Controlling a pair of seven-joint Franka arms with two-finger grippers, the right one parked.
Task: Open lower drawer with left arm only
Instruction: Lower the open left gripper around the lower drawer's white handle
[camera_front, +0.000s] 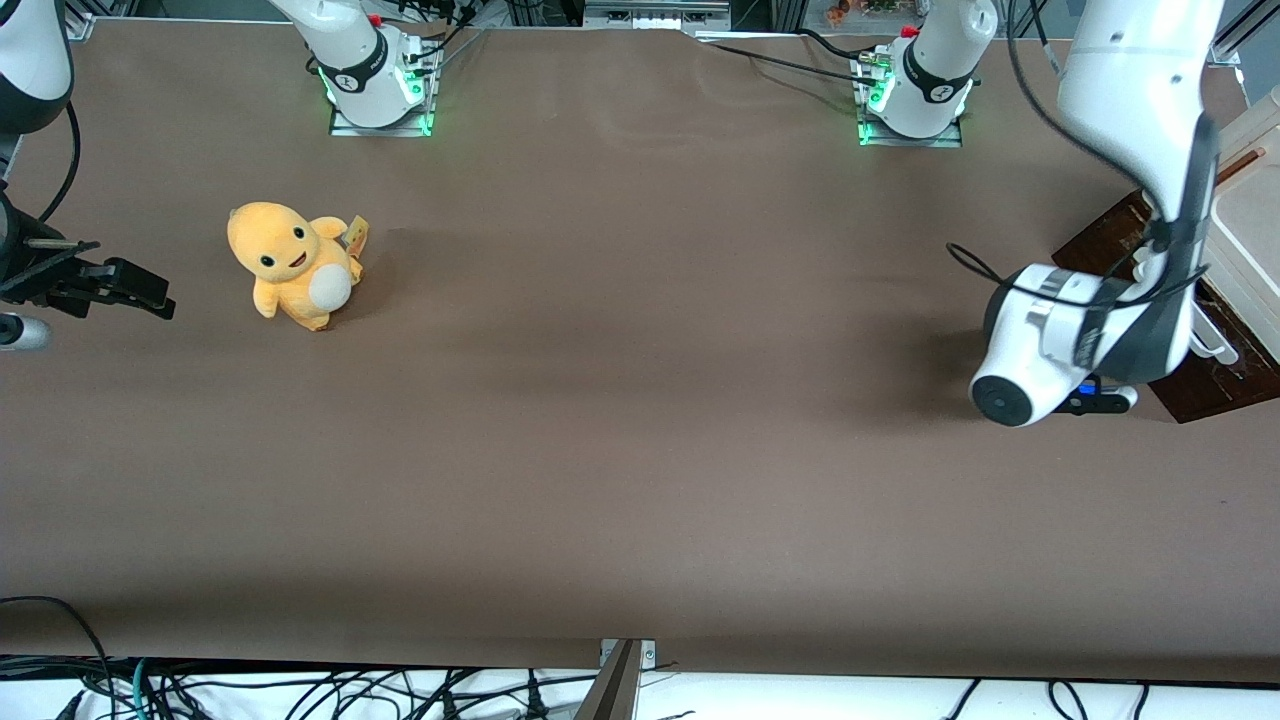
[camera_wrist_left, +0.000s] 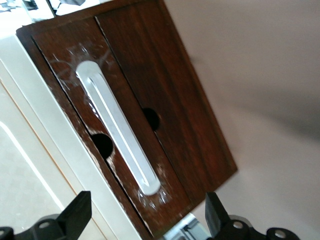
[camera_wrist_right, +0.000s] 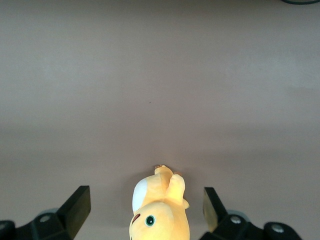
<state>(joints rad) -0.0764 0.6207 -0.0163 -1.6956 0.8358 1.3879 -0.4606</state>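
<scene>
The brown table (camera_front: 620, 420) bears a small cabinet (camera_front: 1250, 240) at the working arm's end. The left arm (camera_front: 1140, 120) bends down in front of it. Its gripper (camera_wrist_left: 147, 220) is still well short of the lower drawer (camera_wrist_left: 165, 100), fingers (camera_wrist_left: 77, 212) spread wide, touching nothing. A white bar handle (camera_wrist_left: 117, 127) shows between them. A yellow plush toy (camera_front: 290, 265) sits toward the parked arm's end.

Bright, even overhead light w/ soft shadows on the table (camera_front: 620, 400), mild glare on the drawer's white handle (camera_wrist_left: 117, 127); gripper (camera_wrist_left: 145, 220) fingertips slightly blurred.
</scene>
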